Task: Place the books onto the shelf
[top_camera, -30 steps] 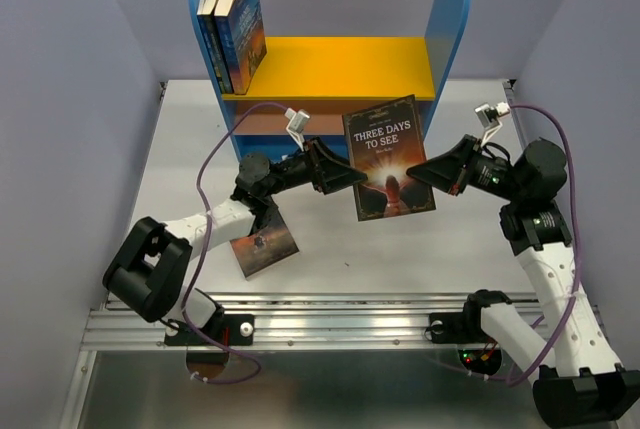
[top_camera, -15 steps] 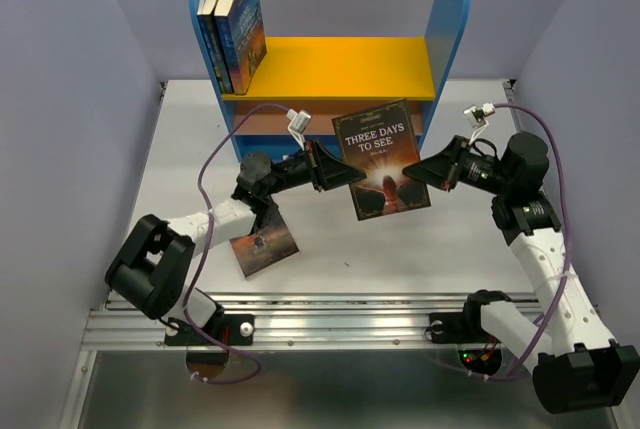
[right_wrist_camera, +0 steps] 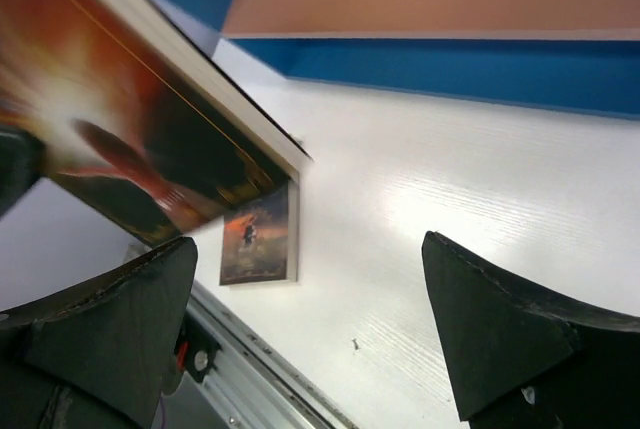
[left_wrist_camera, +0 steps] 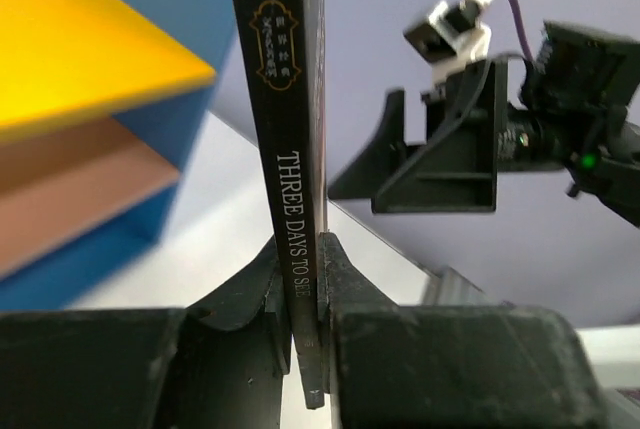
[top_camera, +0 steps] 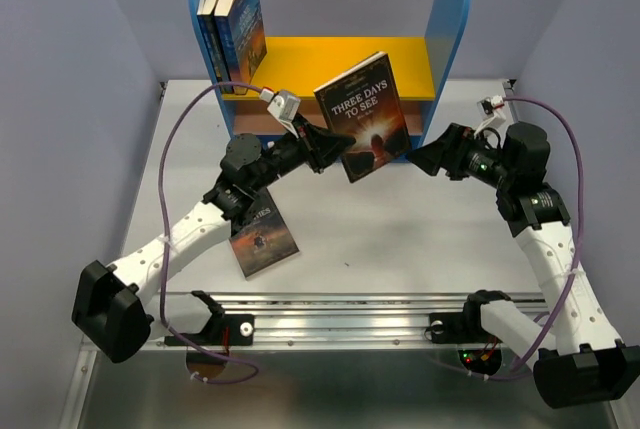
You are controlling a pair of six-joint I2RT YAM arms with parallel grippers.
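Overhead rear view plus two close wrist views, book common to all.

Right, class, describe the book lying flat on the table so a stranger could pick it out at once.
Start at the blue-sided shelf, then come forward over the white table to the left arm. The book lies flat there, partly under that arm. It alone lies down: two books stand on the shelf and a third book is gripped by the left pincer.

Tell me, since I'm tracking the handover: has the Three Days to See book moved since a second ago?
Yes. Clamped in the left gripper, the book has moved back toward the shelf, now overlapping its yellow board.
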